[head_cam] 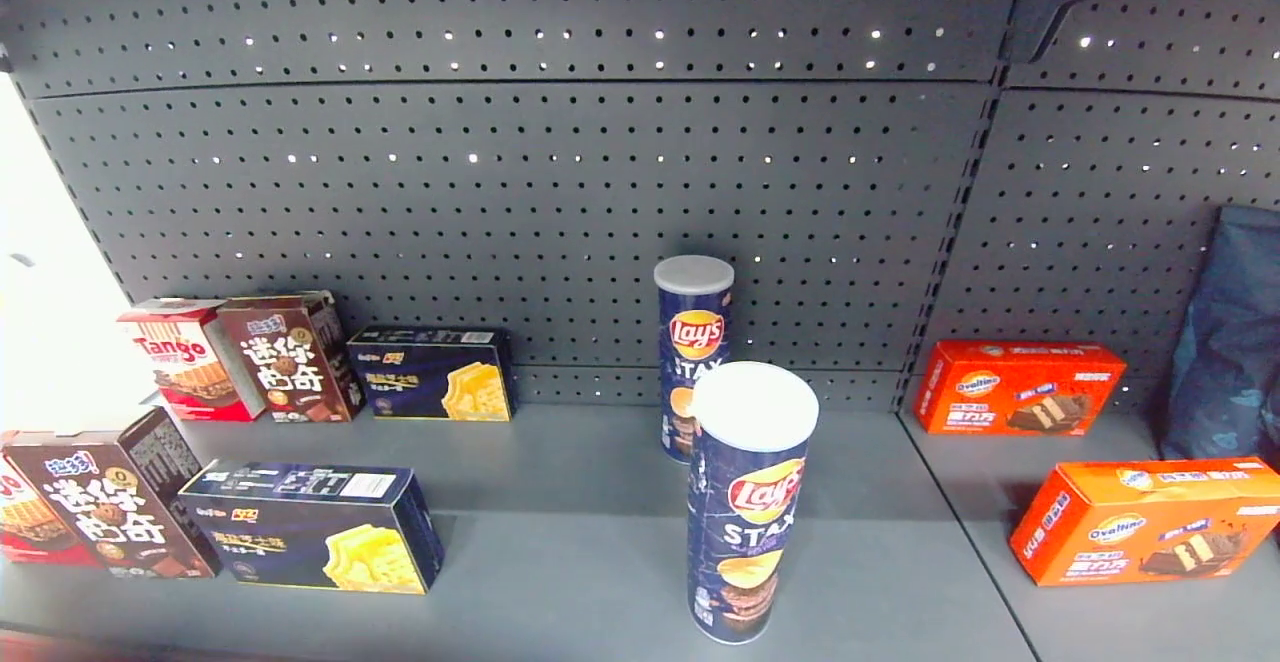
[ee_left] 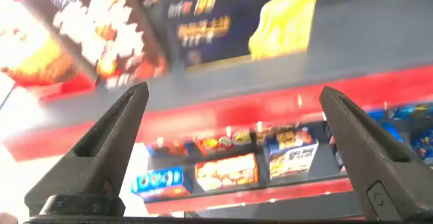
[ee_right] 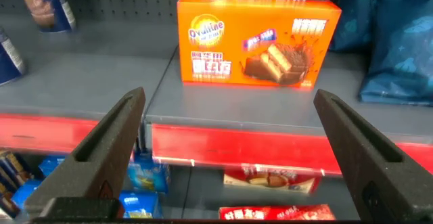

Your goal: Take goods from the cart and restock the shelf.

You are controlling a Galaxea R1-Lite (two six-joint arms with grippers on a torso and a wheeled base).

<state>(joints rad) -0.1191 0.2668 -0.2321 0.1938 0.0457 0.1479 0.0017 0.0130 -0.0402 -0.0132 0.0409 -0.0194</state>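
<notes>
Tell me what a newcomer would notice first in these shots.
A tall dark-blue cylindrical crisp can with a white lid stands upright mid-shelf near the front edge, with a second such can behind it. On the right sit a bright orange cardboard box in front and another orange box behind. The left pincer and right pincer are open and empty.

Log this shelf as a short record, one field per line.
shelf: grey, pegboard behind
cans: front can and back can, upright, lidded, one behind the other
left back row: red box, brown box, navy box
left front row: same three kinds again
right: front orange box, back orange box, blue bag
left gripper: open, empty
right gripper: open, empty, facing front orange box
</notes>
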